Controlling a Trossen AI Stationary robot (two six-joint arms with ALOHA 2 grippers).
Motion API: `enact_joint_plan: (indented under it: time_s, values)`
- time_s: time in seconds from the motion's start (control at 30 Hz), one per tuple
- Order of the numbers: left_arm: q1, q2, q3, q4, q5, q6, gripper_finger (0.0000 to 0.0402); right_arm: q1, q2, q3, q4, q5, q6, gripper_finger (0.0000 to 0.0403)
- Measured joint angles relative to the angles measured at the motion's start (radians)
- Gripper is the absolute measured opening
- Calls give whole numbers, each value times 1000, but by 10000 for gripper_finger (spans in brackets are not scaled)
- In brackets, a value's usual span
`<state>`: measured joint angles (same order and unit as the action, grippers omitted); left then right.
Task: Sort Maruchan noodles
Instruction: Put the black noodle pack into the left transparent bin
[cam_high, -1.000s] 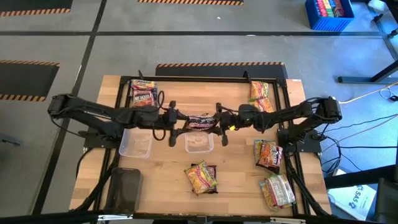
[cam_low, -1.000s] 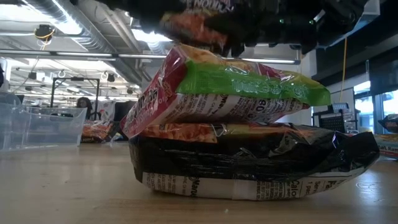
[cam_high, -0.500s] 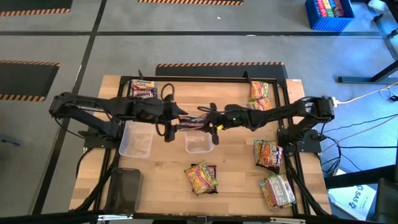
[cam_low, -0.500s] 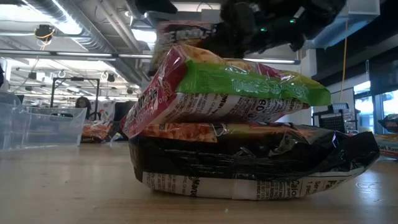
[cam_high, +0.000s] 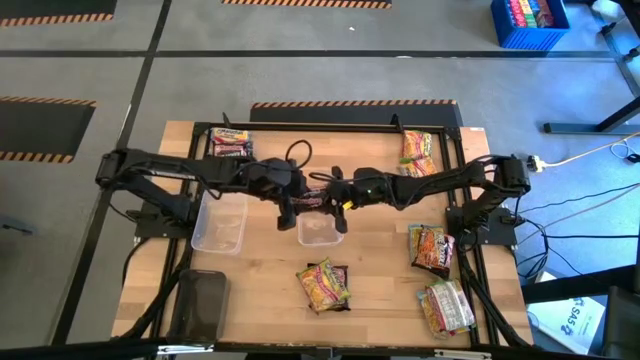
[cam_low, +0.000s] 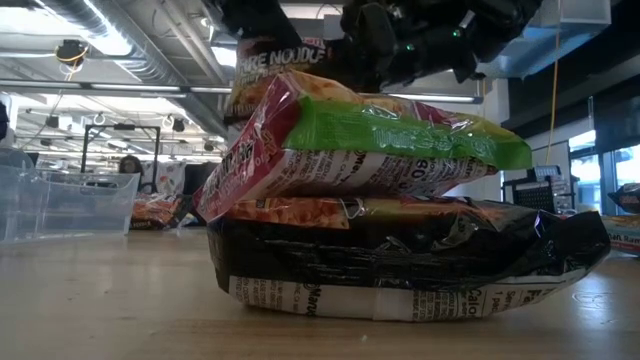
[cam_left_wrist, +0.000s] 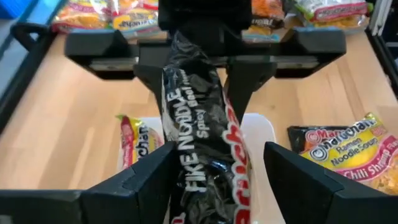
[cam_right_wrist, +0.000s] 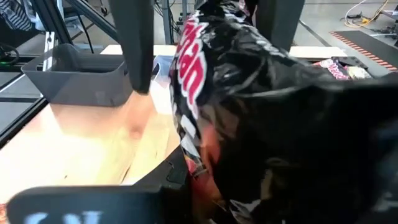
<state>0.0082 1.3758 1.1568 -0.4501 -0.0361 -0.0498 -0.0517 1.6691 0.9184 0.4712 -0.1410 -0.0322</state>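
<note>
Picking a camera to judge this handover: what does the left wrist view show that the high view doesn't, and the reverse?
Left wrist only: the Fire Noodle print on the black packet, and the left gripper open around it. High only: the second clear tray and both arms at full length. Both: the right gripper holding that packet above the middle clear tray.

"FIRE NOODLE" and "Spicy Beef" are printed in white on the black packet (cam_left_wrist: 202, 143) at centre frame of the left wrist view. "Maruchan Ramen Noodle Soup" is read on the yellow packet (cam_left_wrist: 348, 155) at right.
</note>
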Motion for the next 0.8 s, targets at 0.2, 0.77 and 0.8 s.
enact_joint_plan:
  time_s: [0.2,0.77,0.8]
  values:
    - [0,-1,0,-9,-6,-18,194,0,0,0,0,-1,0,112]
    - [-26,-178,-2,-297,-124,-44,92,-1,-103,1,-119,-35,-7,328]
    - [-32,-202,-2,-332,-133,-48,92,-1,-119,-2,-152,-35,-11,328]
